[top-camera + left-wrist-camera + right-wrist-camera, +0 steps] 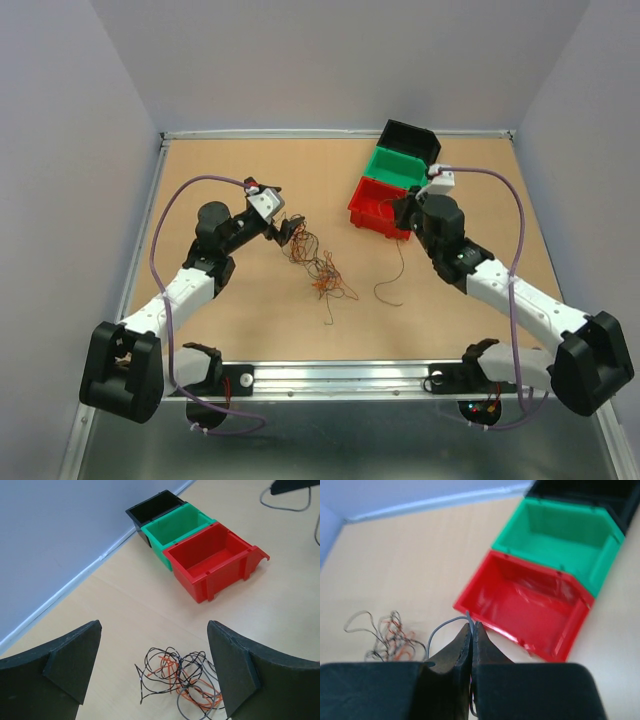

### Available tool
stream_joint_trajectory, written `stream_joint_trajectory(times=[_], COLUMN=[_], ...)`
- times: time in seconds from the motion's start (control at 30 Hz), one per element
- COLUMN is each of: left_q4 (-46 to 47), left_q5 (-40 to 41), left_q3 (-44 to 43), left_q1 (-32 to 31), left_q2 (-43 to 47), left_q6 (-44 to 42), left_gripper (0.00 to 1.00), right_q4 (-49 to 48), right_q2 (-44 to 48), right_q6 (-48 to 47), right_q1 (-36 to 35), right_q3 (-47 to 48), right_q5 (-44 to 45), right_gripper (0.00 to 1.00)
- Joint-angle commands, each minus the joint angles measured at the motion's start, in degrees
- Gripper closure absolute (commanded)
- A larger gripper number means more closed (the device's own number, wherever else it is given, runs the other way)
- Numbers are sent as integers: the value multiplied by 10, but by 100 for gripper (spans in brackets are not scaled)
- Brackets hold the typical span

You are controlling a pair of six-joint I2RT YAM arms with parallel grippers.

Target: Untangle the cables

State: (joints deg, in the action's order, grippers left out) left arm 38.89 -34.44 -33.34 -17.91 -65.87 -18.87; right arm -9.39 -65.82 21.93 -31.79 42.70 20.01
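Top external view is showing the cables (318, 262) lying as a loose orange-brown and dark tangle near the middle of the tan surface (230, 180), slightly toward its left edge. The left gripper (285, 228) is hanging just beside the far-left end of that tangle, and its jaws are standing spread wide with nothing between them. From the left wrist view, the tangle (180, 680) is sitting low between the two dark fingers (65, 670), not touching either.

Toward the far right corner of the surface, a red bin (375, 205), a green bin (395, 167) and a black bin (410, 140) are sitting in a touching diagonal row, the black one nearest the far edge. The right gripper (405, 212) is hovering above the right end of the red bin. Its jaws are pressed together on a single grey cable (442, 626), which is curling out from the fingertips to the left. In the top view this cable (378, 292) is trailing down from the gripper toward the near edge, apart from the main tangle. From the right wrist view, the tangle (387, 640) is appearing blurred at the left.
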Motion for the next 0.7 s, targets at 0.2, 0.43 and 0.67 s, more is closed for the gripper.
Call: stream_joint_trajectory(times=[0.2, 0.43, 0.67], left_q4=[15, 10, 16], left_q5=[-42, -24, -6], left_q3=[0, -6, -1], left_q1=[-2, -11, -12], left_q2=[-7, -21, -21], left_q6=[-25, -28, -30], left_gripper=[1, 1, 1], right_q4=[-100, -99, -160], right_q2=[-161, -283, -355], right_q6=[12, 25, -6], right_q1=[151, 202, 206], right_q3=[299, 464, 554], right_q5=[-257, -279, -158], right_gripper=[99, 100, 100])
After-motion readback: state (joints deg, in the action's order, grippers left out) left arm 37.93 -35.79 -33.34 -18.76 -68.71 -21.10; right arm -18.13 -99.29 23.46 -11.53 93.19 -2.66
